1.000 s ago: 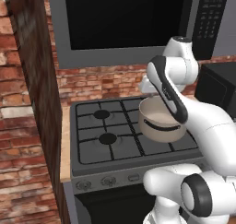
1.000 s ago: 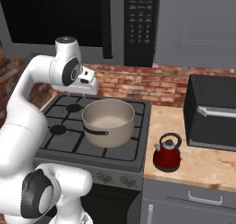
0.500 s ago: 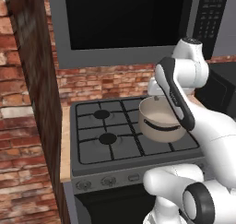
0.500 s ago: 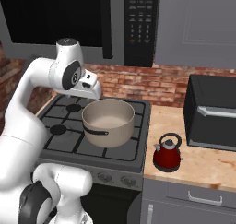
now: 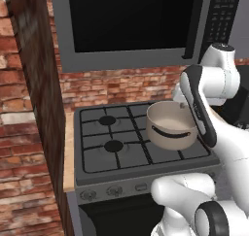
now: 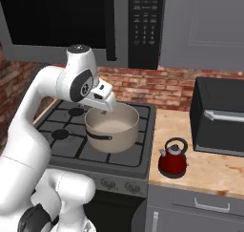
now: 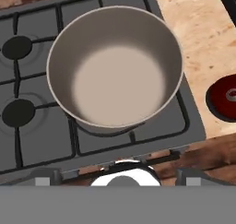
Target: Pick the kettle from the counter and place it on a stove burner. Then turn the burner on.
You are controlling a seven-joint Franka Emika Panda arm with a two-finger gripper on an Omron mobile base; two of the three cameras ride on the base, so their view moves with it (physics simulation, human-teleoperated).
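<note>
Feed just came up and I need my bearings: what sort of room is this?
A home-style kitchen, rendered: a gas stove carrying a beige pot, a microwave mounted above it, and a red kettle on the wooden counter.

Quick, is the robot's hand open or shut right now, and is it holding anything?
Gripper: open, holding nothing, up above the pot; the kettle sits on the counter.

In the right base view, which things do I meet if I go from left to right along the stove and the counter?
Free stove burner → beige pot → red kettle → black toaster oven.
</note>
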